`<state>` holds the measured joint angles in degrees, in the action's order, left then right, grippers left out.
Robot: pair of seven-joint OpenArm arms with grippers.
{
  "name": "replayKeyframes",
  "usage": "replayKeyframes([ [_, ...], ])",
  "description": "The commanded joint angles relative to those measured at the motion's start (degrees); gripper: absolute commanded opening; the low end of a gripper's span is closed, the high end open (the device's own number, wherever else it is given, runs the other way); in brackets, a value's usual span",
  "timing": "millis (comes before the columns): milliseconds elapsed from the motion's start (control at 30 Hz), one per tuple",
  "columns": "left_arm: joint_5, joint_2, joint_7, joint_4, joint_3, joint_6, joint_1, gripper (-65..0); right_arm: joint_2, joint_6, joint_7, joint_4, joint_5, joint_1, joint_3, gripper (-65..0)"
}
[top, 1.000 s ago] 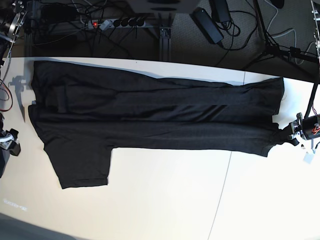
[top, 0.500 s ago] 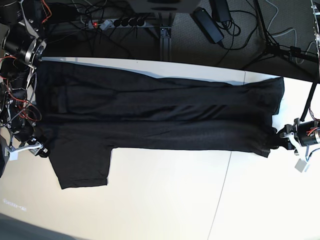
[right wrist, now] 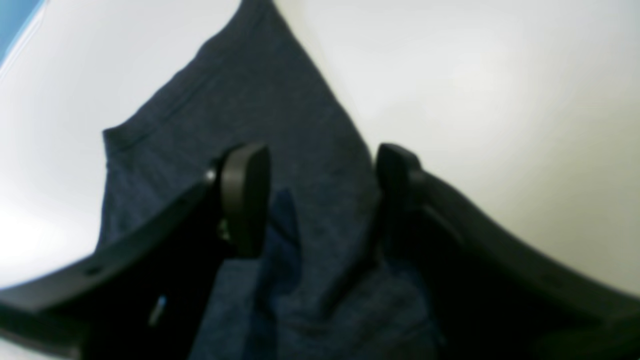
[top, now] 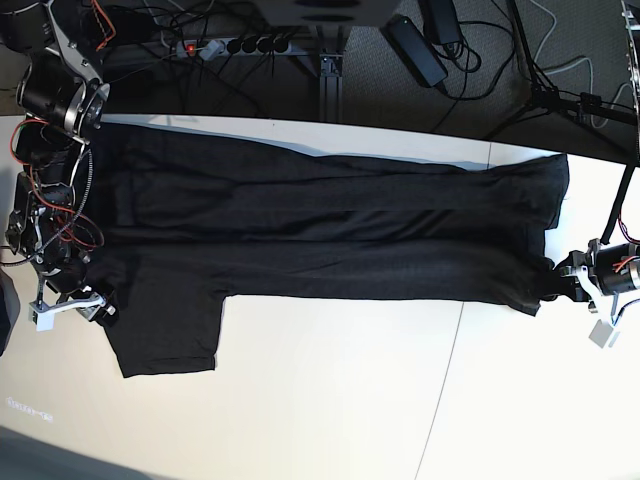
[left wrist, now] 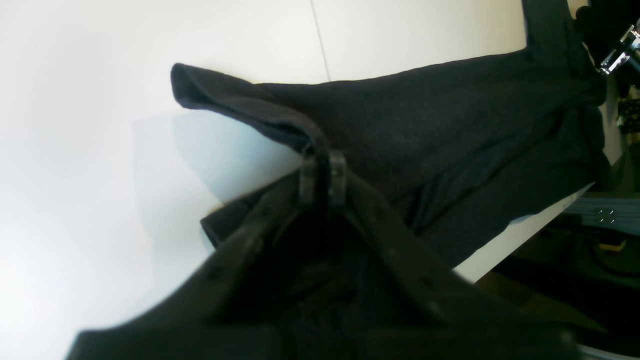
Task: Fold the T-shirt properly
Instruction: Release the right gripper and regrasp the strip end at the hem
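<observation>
1. Only my left wrist view shows the grip plainly: my left gripper has its jaws pinched together on a fold of the T-shirt at the hem corner, the cloth lifting into a small ridge off the table. From the base view that same gripper is a small dark shape at the shirt's right-hand end, and the pinch itself is too small to read.
2. My right wrist view shows my right gripper with its jaws apart, one pad standing over dark cloth, the other at its edge – whether they touch it I cannot tell. In the base view it sits at the shirt's left end, just above the sleeve.
3. The T-shirt lies flat across the far half of the white table, stretched long from left to right. It is dark charcoal, already doubled lengthwise into a narrow band, with long creases running along it. One short sleeve sticks out towards the near side at the left.
4. The far edge of the shirt runs close beside the table's far edge. At the right, the hem stops near my left gripper, with bare table beyond it. The near half of the table – from the sleeve rightward – is open white surface with a thin seam line crossing it.
</observation>
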<state>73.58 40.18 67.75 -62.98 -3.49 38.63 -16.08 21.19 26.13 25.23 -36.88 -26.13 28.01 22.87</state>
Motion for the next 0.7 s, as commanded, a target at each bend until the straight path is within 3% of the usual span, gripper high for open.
replayKeyframes([
  [0, 1.1, 1.4, -0.6, -0.8, 0.4, 1.4, -1.5, -65.0, -0.2, 3.9, 1.9, -0.2, 0.4, 0.9, -1.1, -31.0],
  [167, 1.1, 1.4, -0.6, -0.8, 0.4, 1.4, -1.5, -65.0, -0.6, 3.9, 1.6, -0.2, 0.4, 0.9, -6.9, -32.1],
  [233, 1.1, 1.4, -0.6, -0.8, 0.4, 1.4, -1.5, -65.0, -0.6, 3.8, 1.5, -0.2, 0.4, 0.9, -8.9, -39.3],
  [367, 1.1, 1.4, -0.6, -0.8, 0.4, 1.4, -1.5, -65.0, -0.6, 3.7, -0.2, -0.3, 0.5, 0.9, -9.8, -63.1],
  [400, 1.1, 1.4, -0.6, -0.8, 0.4, 1.4, -1.5, -65.0, -0.5, 3.7, -1.4, -0.3, 0.5, 0.8, -9.8, -65.0],
  [567, 1.6, 1.5, -0.6, -0.8, 0.4, 1.4, -1.5, -65.0, -0.6, 3.8, -2.5, -2.7, 3.3, 0.9, -9.8, -65.0],
  [667, 5.7, 1.9, 0.6, -0.8, 0.4, 1.4, -1.5, -65.0, -0.4, 4.2, -2.3, -6.2, 3.4, 0.8, -9.8, -65.0],
])
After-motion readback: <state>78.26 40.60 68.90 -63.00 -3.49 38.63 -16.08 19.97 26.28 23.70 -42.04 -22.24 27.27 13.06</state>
